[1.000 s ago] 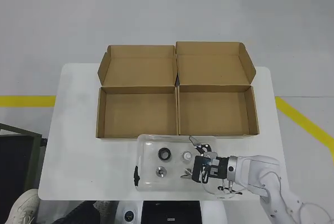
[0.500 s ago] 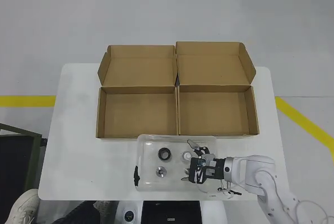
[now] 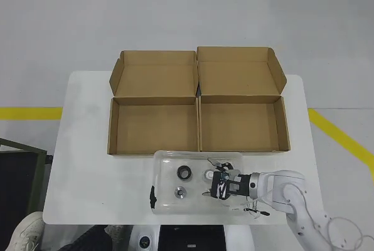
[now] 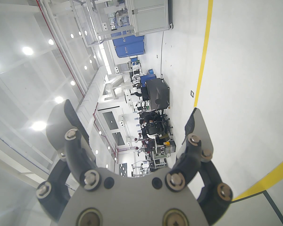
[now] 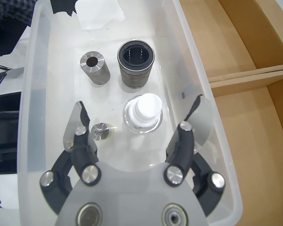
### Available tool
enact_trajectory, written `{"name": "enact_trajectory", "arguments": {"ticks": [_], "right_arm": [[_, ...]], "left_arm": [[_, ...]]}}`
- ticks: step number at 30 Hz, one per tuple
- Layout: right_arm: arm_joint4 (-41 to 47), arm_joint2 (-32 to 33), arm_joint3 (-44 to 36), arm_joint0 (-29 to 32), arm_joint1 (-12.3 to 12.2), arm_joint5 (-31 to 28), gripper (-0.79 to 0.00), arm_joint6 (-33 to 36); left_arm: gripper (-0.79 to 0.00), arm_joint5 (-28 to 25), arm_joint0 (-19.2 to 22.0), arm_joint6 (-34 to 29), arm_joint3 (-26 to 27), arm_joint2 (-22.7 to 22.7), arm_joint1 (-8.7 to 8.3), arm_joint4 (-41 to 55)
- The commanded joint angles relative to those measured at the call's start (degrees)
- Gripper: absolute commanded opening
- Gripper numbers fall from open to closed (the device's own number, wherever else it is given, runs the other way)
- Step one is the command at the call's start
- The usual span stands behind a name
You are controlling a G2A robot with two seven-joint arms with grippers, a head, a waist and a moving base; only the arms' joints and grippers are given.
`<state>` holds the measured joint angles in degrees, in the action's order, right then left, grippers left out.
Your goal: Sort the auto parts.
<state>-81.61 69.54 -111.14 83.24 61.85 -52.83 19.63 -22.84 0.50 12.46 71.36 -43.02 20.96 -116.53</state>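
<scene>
White part (upright) stands inside the spread right claw; bin wall close beside.

I see bright, even overhead lighting. Ceiling lamps flare in the left wrist view, where straight lines bow toward the edges. The clear bin carries soft reflections; shadows are faint.

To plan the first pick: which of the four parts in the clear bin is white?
The stepped plastic part standing on a clear round base; the other three are grey or dark.

no readable text, no numbers — nothing legible
</scene>
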Motion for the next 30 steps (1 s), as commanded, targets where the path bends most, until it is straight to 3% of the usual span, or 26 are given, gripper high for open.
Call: {"name": "enact_trajectory", "arguments": {"ticks": [1,5,15,19,30], "right_arm": [[0.3,-0.1,0.2,-0.2,0.0,0.0,-0.228,0.3],[1.3,-0.3,0.8,-0.8,-0.1,0.4,-0.36,0.7],[2.5,-0.7,1.3,-1.4,-0.5,0.2,-0.529,1.8],[2.3,-0.8,1.3,-1.6,-0.7,0.0,-0.767,1.0],[3.9,0.8,-0.8,-0.5,-1.3,-0.3,-0.785,-3.9]], "left_arm": [[0.0,0.0,0.0,0.0,0.0,0.0,0.0,0.0],[0.0,0.0,0.0,0.0,0.0,0.0,0.0,0.0],[0.0,0.0,0.0,0.0,0.0,0.0,0.0,0.0],[0.0,0.0,0.0,0.0,0.0,0.0,0.0,0.0],[0.0,0.0,0.0,0.0,0.0,0.0,0.0,0.0]]}}
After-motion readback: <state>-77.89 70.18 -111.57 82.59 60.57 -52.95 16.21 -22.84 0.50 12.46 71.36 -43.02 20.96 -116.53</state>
